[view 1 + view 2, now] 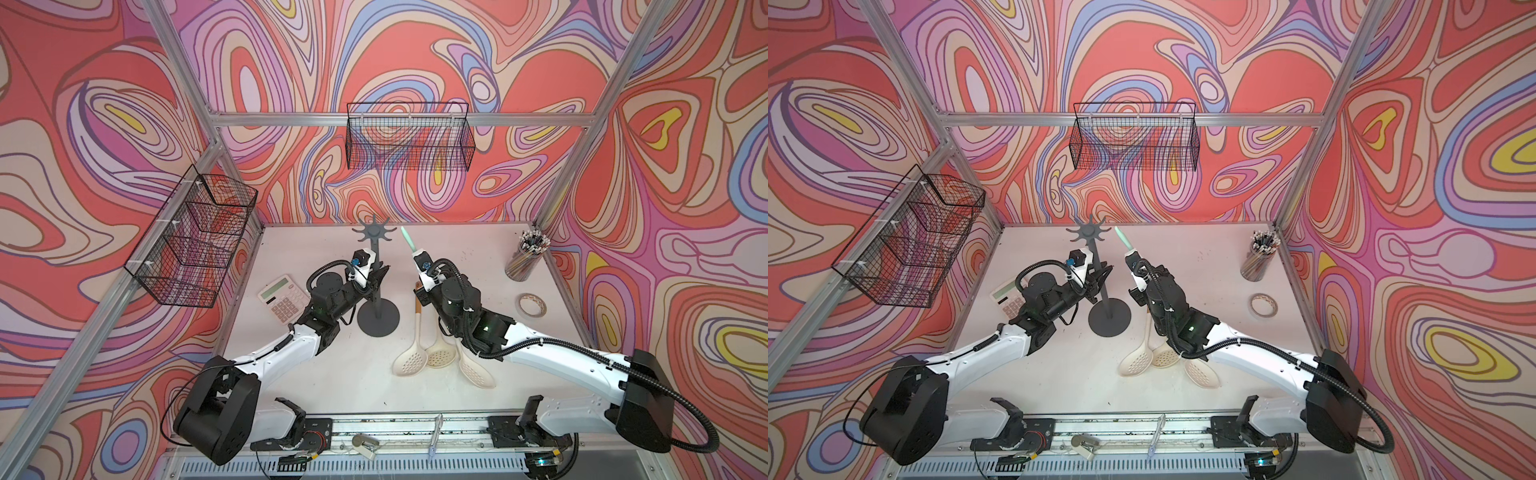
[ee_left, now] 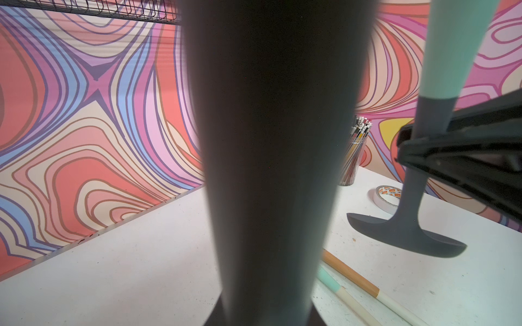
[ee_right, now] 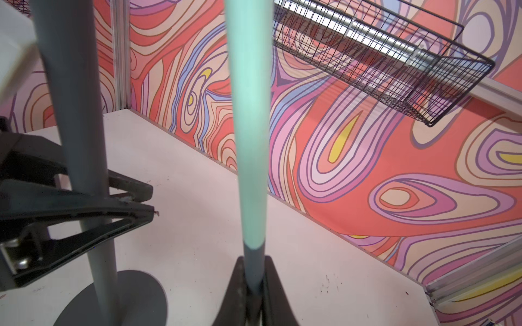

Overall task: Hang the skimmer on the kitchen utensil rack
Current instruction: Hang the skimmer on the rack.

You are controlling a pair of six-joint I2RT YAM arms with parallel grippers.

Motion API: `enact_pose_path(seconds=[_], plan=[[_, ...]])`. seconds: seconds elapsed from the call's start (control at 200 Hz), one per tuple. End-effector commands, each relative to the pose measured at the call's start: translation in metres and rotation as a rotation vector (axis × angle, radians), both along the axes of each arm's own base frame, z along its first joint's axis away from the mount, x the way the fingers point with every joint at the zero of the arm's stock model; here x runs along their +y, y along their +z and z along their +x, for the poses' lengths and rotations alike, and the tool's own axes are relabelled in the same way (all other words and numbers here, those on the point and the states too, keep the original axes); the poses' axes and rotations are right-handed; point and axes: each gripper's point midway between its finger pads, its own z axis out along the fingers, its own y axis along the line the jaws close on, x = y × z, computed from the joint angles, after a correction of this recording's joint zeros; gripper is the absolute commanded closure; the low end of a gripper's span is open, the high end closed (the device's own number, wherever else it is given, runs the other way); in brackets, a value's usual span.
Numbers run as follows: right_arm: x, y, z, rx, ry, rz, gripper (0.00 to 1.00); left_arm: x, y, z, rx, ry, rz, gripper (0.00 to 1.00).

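Observation:
The kitchen utensil rack stands mid-table on its round base (image 1: 378, 318), its hook crown (image 1: 371, 232) on a slim pole (image 3: 76, 113). My left gripper (image 1: 383, 273) is shut on that pole about halfway up, as the right wrist view shows (image 3: 147, 201). The pole (image 2: 271, 141) fills the left wrist view and hides the jaws there. A skimmer with a mint handle (image 1: 409, 241) and dark grey head (image 2: 404, 234) is held nearly upright just right of the rack. My right gripper (image 3: 254, 285) is shut on its grey neck (image 2: 421, 118).
Three cream skimmers (image 1: 411, 361) lie fanned on the table under the right arm. A calculator (image 1: 284, 301) sits left of the rack. A pencil cup (image 1: 525, 255) and tape roll (image 1: 532, 305) are at the right. Wire baskets hang on the back (image 1: 409, 137) and left (image 1: 195, 237) walls.

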Motion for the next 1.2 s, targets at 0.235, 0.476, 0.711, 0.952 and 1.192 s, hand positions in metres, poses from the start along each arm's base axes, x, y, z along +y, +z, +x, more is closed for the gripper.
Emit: enact_pose_path(seconds=[0.235, 0.476, 0.711, 0.952, 1.192], plan=[[0.006, 0.031, 0.003, -0.075, -0.003, 0.053, 1.0, -0.001, 0.002, -0.005, 0.016, -0.006, -0.015, 0.89], [0.01, 0.032, 0.002, -0.069, 0.024, 0.049, 1.0, -0.003, 0.003, -0.004, 0.015, -0.008, -0.013, 0.89], [0.015, 0.028, 0.002, -0.059, 0.041, 0.042, 1.0, -0.003, 0.001, -0.003, 0.018, -0.008, -0.013, 0.89], [0.02, 0.015, 0.004, -0.033, 0.048, 0.02, 1.0, -0.002, -0.001, -0.003, 0.021, -0.003, -0.013, 0.89], [0.019, 0.01, 0.006, -0.026, 0.038, 0.004, 1.0, -0.001, -0.001, -0.004, 0.019, 0.0, -0.011, 0.89]])
